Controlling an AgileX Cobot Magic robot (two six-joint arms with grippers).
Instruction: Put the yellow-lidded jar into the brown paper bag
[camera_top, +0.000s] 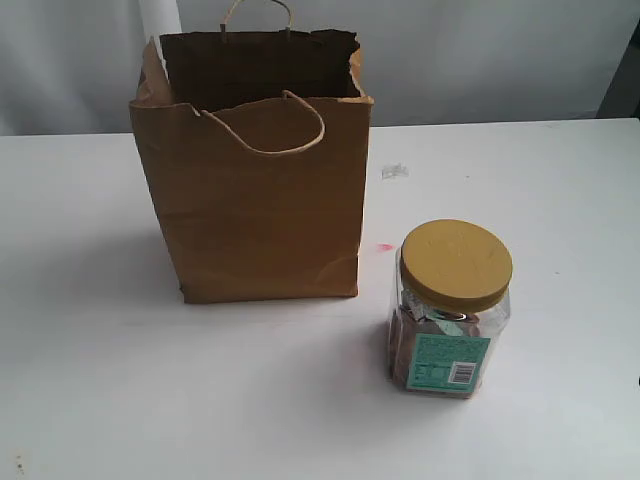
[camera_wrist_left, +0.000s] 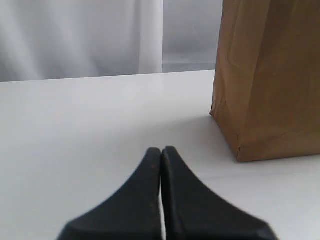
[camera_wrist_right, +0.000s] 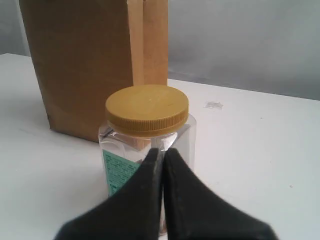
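The yellow-lidded jar (camera_top: 447, 310) stands upright on the white table, right of and nearer than the brown paper bag (camera_top: 260, 190). The bag stands open-topped with its back cord handle up and the front one drooping over its front. In the right wrist view the jar (camera_wrist_right: 147, 125) is ahead, with the bag (camera_wrist_right: 85, 65) behind it. My right gripper (camera_wrist_right: 162, 151) is shut and empty, its black tips well short of the jar. My left gripper (camera_wrist_left: 161, 150) is shut and empty over bare table, with the bag's corner (camera_wrist_left: 265, 80) off to one side. Neither gripper shows in the exterior view.
A small crumpled scrap of clear plastic (camera_top: 394, 171) lies right of the bag. A tiny pink mark (camera_top: 385, 246) sits on the white table (camera_top: 150, 400) between bag and jar. A pale curtain hangs behind the table.
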